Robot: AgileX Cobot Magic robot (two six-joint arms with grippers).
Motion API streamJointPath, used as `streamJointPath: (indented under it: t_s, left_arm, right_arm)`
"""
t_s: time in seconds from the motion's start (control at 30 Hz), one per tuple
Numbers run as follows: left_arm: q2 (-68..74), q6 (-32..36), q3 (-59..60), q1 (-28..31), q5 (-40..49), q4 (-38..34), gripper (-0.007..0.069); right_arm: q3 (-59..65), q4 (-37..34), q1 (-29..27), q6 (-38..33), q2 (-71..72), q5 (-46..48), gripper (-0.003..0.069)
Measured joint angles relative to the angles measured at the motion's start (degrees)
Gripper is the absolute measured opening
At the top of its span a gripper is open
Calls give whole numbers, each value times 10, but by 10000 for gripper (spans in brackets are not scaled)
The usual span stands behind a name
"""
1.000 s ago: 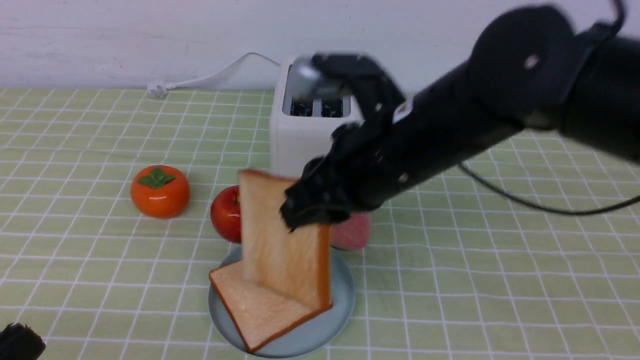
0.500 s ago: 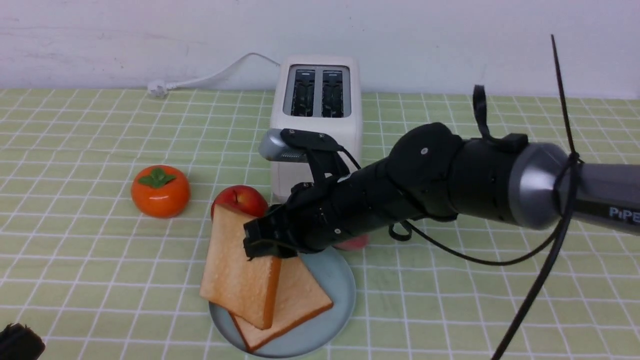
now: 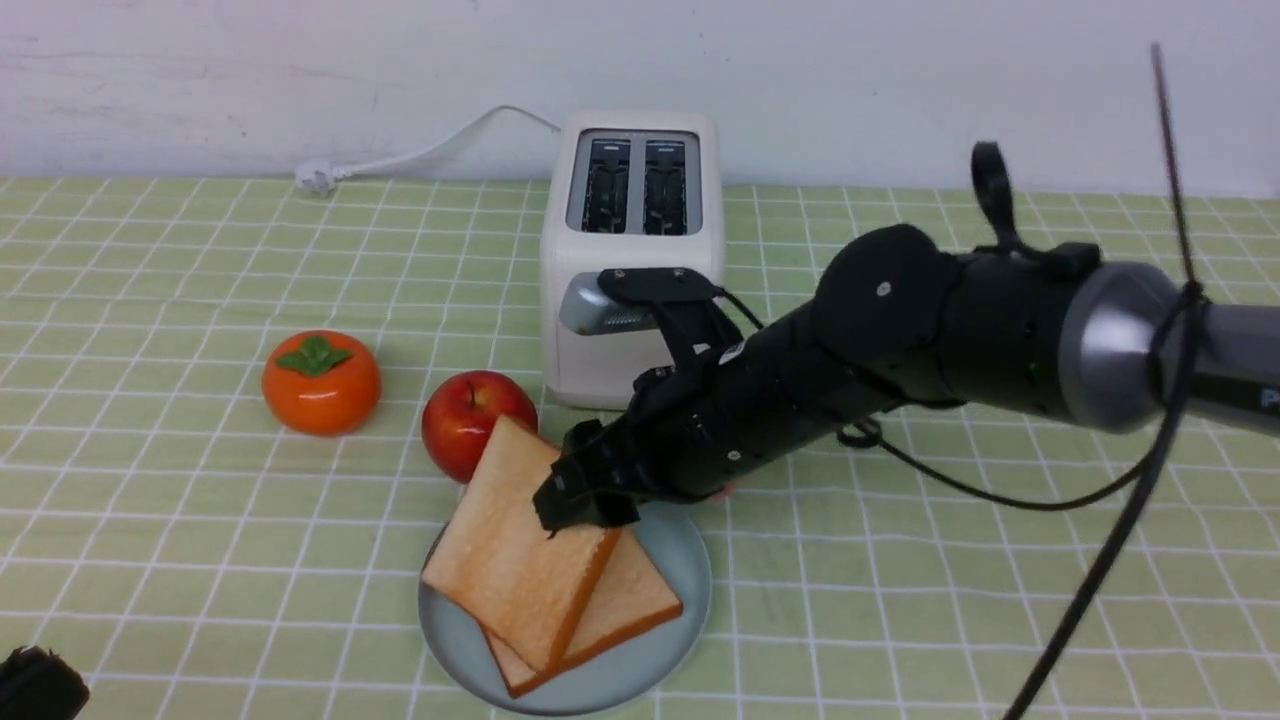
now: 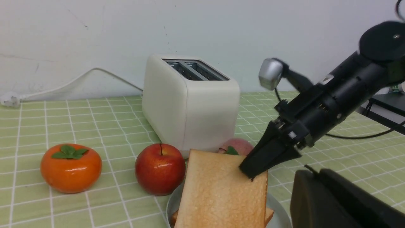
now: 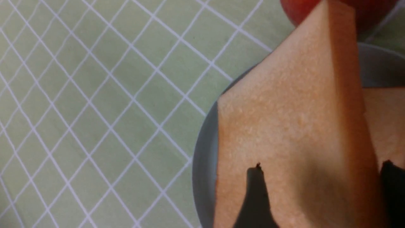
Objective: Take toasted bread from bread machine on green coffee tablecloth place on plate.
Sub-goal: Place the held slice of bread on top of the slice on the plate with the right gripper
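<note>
The white bread machine (image 3: 630, 250) stands at the back of the green coffee tablecloth (image 3: 900, 560), both slots empty. One toasted bread slice (image 3: 630, 600) lies flat on the pale blue-grey plate (image 3: 650, 670). A second slice (image 3: 510, 570) lies tilted across it. My right gripper (image 3: 580, 505) is opening at that slice's far corner. In the right wrist view the fingers (image 5: 256, 196) straddle the slice (image 5: 291, 120) over the plate's rim (image 5: 202, 164). My left gripper (image 4: 311, 172) is shut and empty, low at the near left (image 3: 35, 685).
A red apple (image 3: 465, 415) sits just behind the plate. An orange persimmon (image 3: 320, 382) sits to its left. A pink peach (image 4: 235, 146) lies between toaster and plate, under my right arm. The white cord (image 3: 420, 155) runs along the wall.
My right arm has come down and the slice it held has gone from upright to lying tilted on the first slice. The toaster top has come back into view.
</note>
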State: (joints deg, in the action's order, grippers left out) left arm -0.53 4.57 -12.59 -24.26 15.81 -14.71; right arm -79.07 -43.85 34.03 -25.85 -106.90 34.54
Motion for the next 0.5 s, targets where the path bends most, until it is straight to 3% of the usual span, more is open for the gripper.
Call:
streamJointPath:
  t_s: [0.13, 0.17, 0.23, 0.37, 0.5]
  left_arm:
    - [0, 0, 0, 0, 0, 0, 18]
    - [0, 0, 0, 0, 1, 0, 19]
    - [0, 0, 0, 0, 1, 0, 20]
    - [0, 0, 0, 0, 1, 0, 20]
    - [0, 0, 0, 0, 1, 0, 23]
  right_arm:
    - [0, 98, -6, 77, 48, 20, 468]
    - [0, 164, -8, 127, 77, 38, 452]
    - [0, 228, -8, 175, 119, 66, 424]
    - [2, 317, -8, 248, 194, 140, 343]
    - [42, 376, -8, 312, 312, 195, 203]
